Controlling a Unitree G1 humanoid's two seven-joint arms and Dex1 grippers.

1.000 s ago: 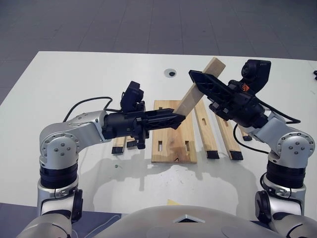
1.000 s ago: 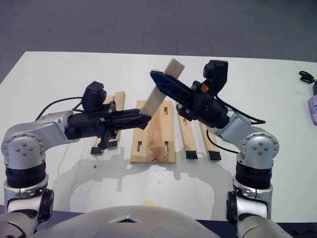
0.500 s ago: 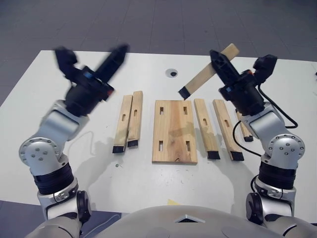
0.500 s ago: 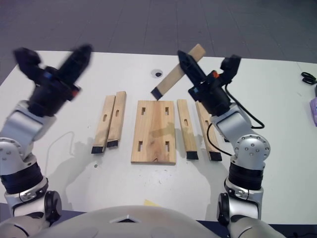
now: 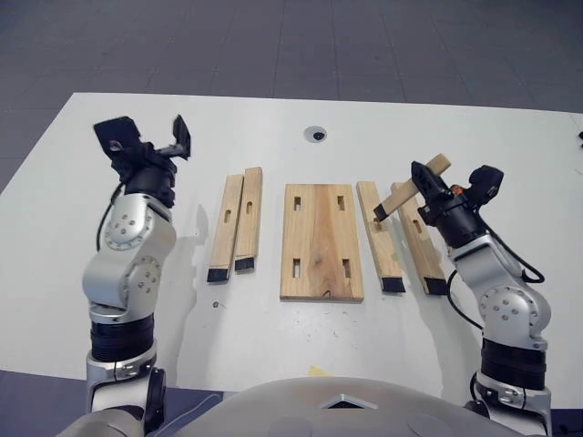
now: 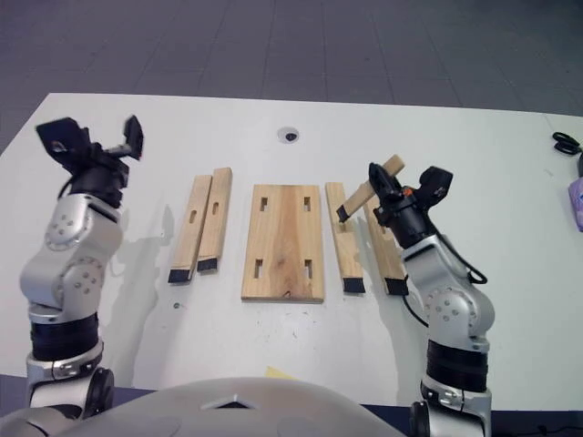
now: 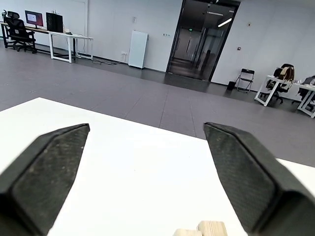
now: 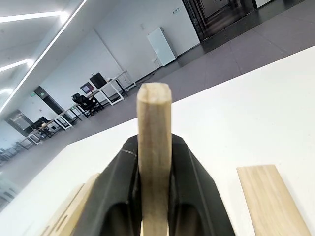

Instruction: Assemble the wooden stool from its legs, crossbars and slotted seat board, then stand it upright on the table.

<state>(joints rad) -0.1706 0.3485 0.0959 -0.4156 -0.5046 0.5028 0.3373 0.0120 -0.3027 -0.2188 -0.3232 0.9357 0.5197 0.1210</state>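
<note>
So nothing is joined yet. The seat board [image 5: 319,239] lies flat on the bench [image 5: 273,127], with loose legs [image 5: 235,223] on both sides. The right hand [image 5: 424,188] grips one stick [image 5: 396,200] above them; the left hand [image 7: 146,129] is wide open, up high.

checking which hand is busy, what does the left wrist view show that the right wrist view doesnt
Left wrist view: the left gripper, its fingers wide apart with nothing between them, and the ends of two wooden pieces. Right wrist view: the right gripper, its fingers shut on a crossbar, with a flat board lying nearby. Both: the white table and the grey-floored room beyond it.
</note>
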